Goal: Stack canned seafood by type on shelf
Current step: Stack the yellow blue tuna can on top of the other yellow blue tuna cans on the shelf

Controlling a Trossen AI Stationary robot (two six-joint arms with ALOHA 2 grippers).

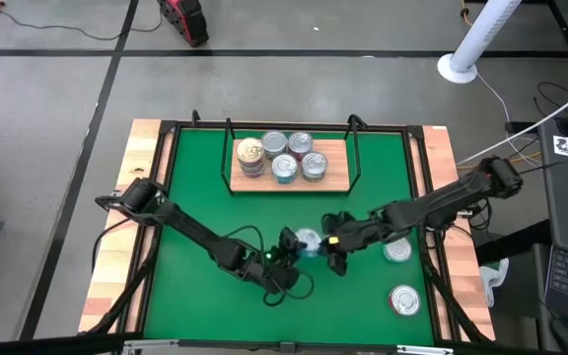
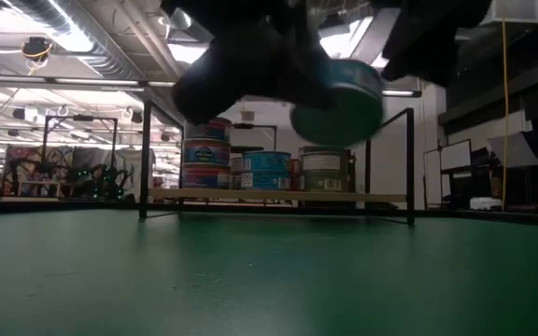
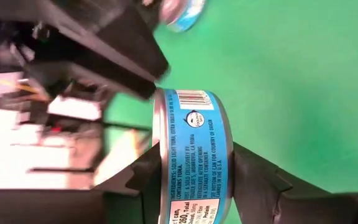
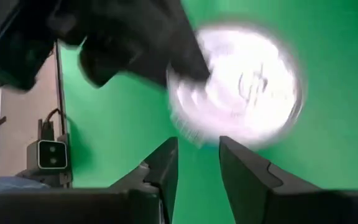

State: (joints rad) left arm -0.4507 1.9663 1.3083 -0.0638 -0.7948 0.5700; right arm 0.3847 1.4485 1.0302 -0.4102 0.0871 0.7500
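One teal tin is clamped lid-to-base between the left gripper's fingers, lifted above the green mat in front of the shelf. Facing it, the right gripper's fingers are parted narrowly, nothing grasped.

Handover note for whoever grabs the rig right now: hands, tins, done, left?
Left hand: shut on a teal tin, lifted off the green mat at mid-table.
Right hand: fingers slightly apart, empty, right beside that tin; looks like a hand-to-hand pass.
Shelf: several tins on it in stacks.
Left: the held tin, plus two loose tins on the mat's right side, one by the right arm, one nearer the front edge.
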